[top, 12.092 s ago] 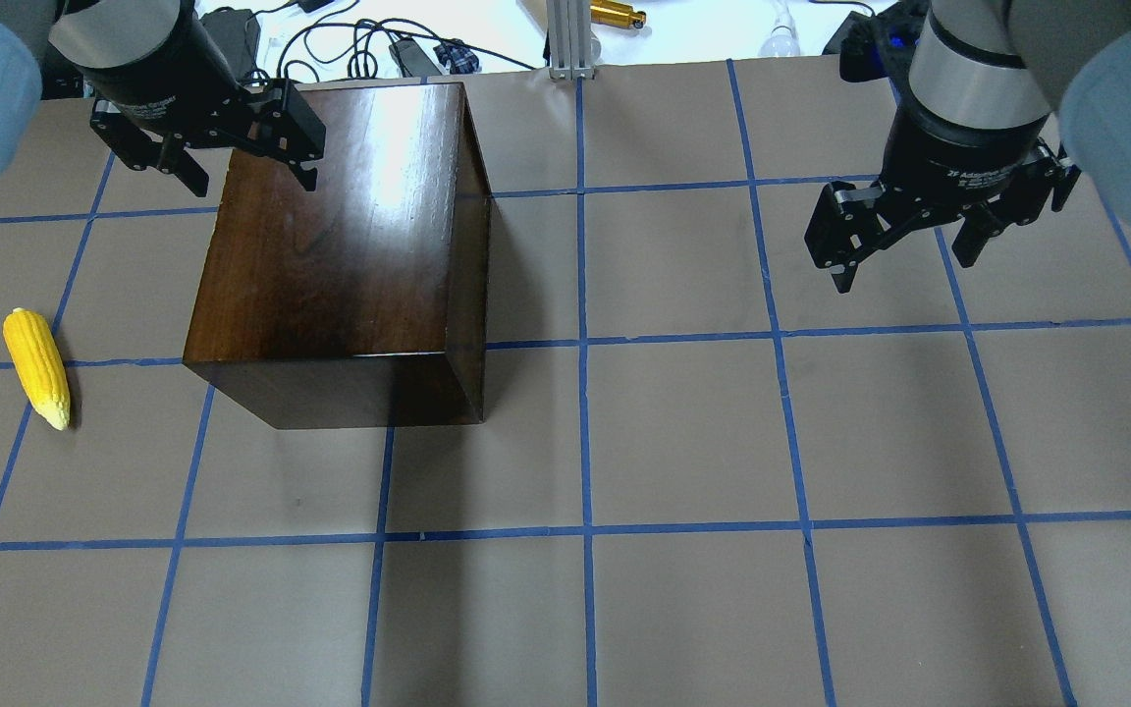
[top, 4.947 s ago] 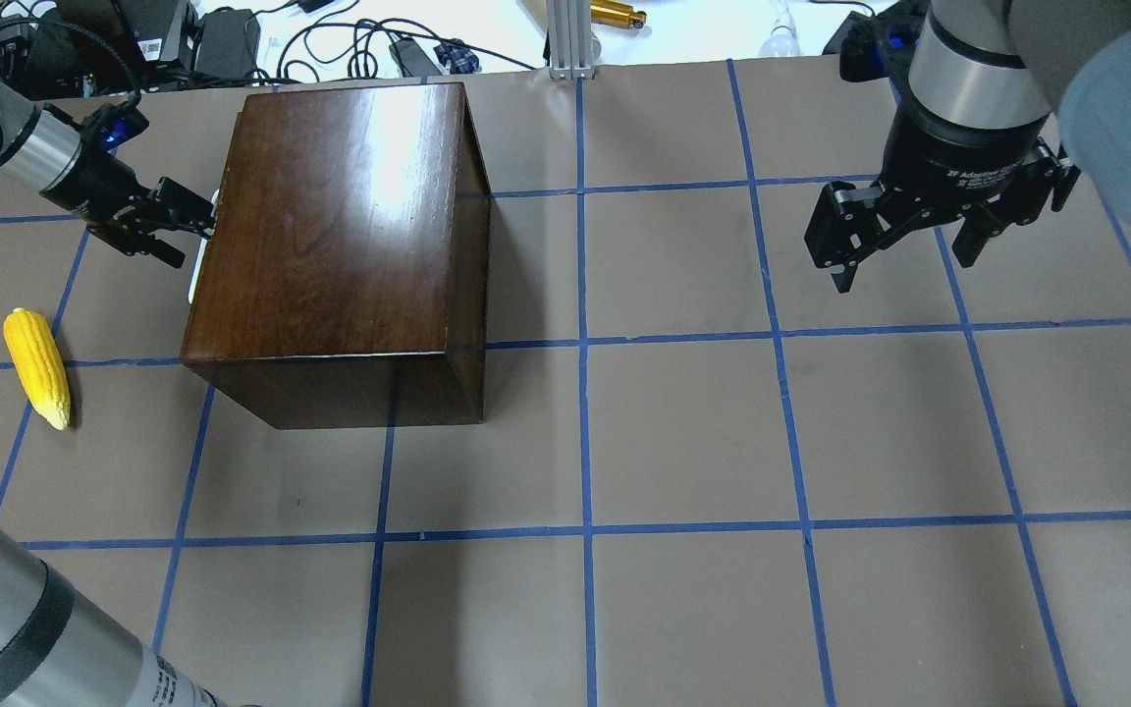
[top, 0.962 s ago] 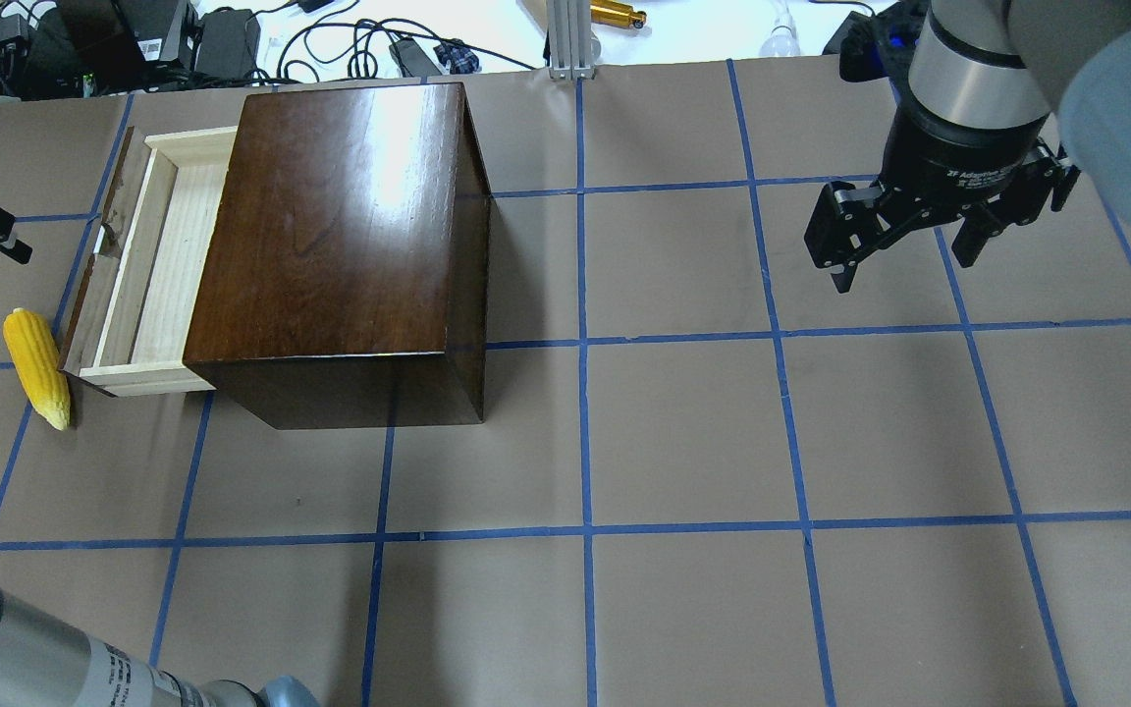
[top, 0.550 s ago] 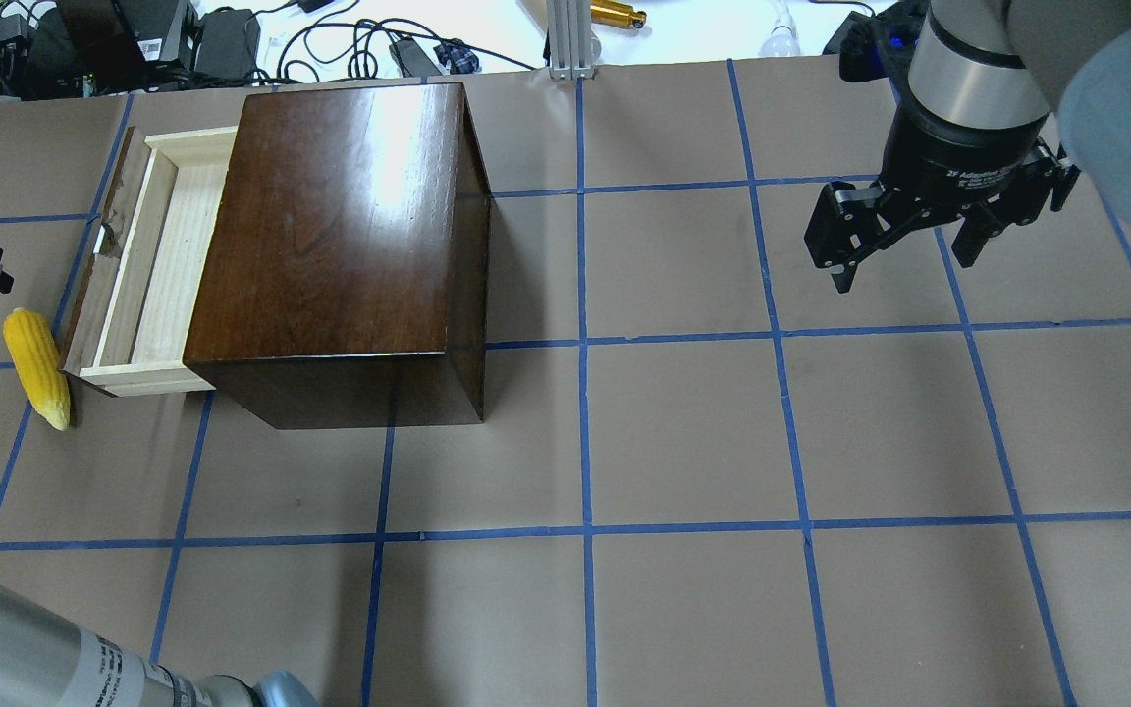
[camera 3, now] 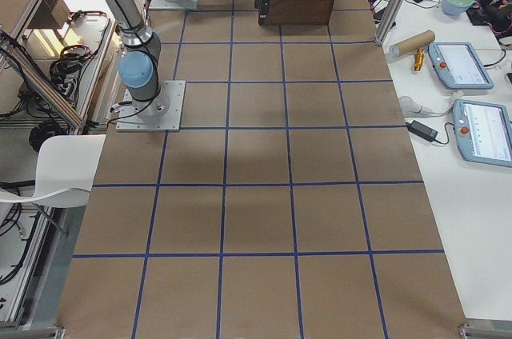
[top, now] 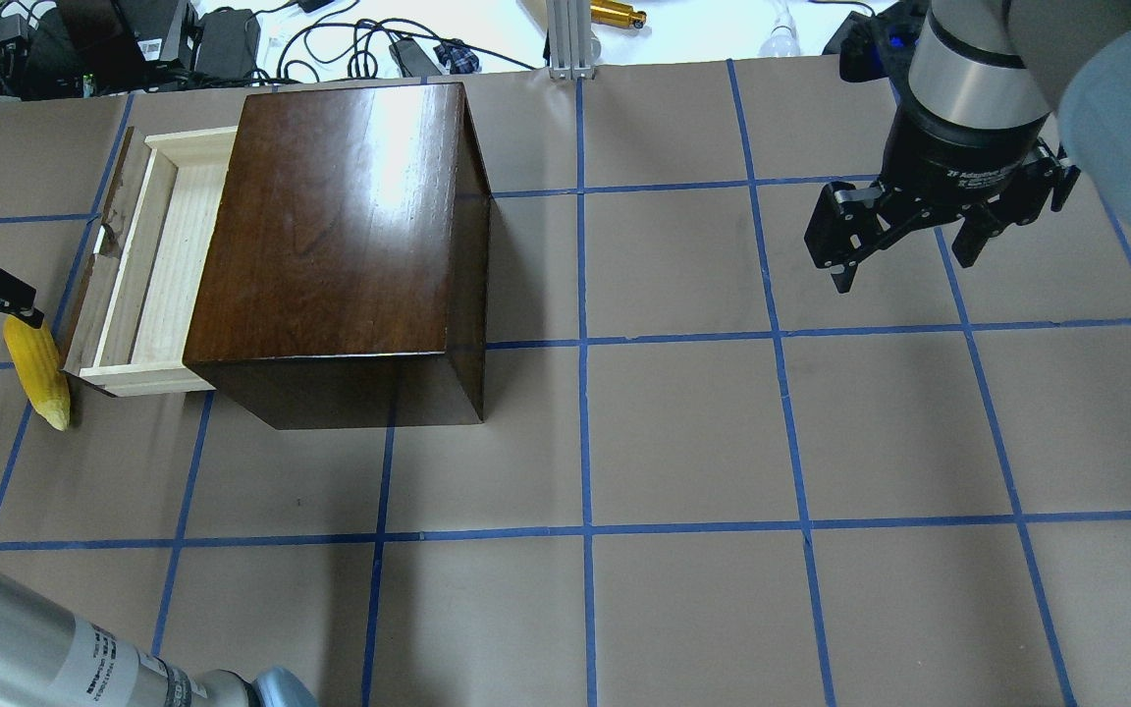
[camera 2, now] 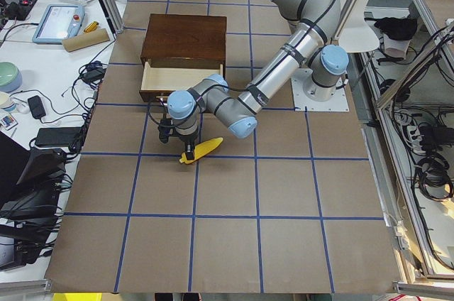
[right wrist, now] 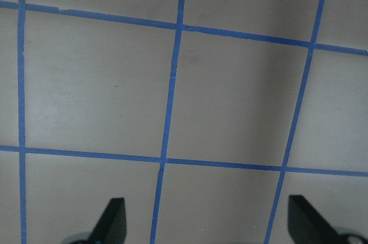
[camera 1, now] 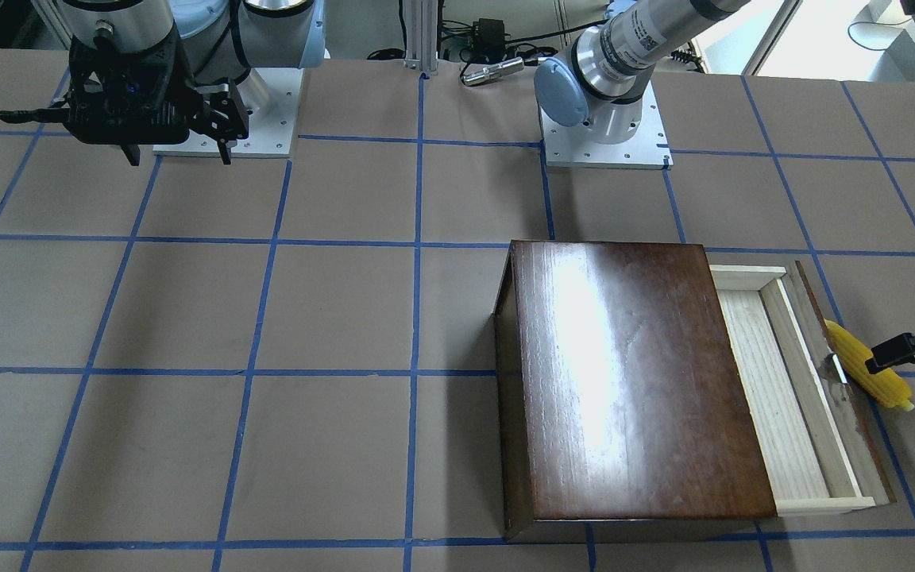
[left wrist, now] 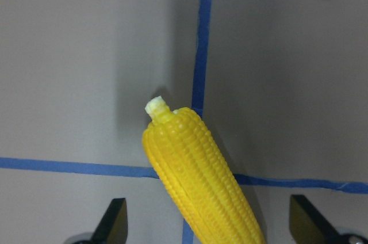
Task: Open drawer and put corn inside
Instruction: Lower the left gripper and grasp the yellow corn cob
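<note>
Left hand (left wrist: pixel 208 224) has moved over the corn (top: pixel 35 368) beside the open drawer (top: pixel 148 260).

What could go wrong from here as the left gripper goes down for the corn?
1. The corn lies close beside the front panel of the drawer; the open left gripper might strike that panel on descent and shove the drawer.
2. The corn lies skewed across the gripper's gap and tapers, so it could roll or slip out on closing.
3. The drawer's exposed opening is narrow; the corn likely must go in lengthwise.
</note>
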### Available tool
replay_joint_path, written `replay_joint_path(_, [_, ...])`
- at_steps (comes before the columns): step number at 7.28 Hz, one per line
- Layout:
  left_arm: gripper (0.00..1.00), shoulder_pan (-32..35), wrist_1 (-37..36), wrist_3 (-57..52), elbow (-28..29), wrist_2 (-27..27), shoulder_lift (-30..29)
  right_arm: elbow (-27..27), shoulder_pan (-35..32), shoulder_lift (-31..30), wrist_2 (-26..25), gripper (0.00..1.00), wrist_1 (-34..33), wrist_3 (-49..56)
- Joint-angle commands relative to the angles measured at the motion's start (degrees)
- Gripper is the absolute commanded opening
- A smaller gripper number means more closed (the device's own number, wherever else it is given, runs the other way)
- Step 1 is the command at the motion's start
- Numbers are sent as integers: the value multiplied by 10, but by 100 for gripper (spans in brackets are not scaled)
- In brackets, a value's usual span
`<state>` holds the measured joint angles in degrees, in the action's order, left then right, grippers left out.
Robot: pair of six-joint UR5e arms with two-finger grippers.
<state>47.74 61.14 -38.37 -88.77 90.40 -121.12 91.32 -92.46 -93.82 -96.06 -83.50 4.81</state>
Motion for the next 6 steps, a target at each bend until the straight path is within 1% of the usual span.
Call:
replay_joint_path(1, [100,0,-16,-3,-1,2,-31,0,0,0,0,100,0,-1])
replay_joint_path(3, [100,0,-16,-4,0,2,-51,0,0,0,0,100,0,-1])
replay_joint_path(6, [100,0,-18,-4,1,3,-59,0,0,0,0,100,0,-1])
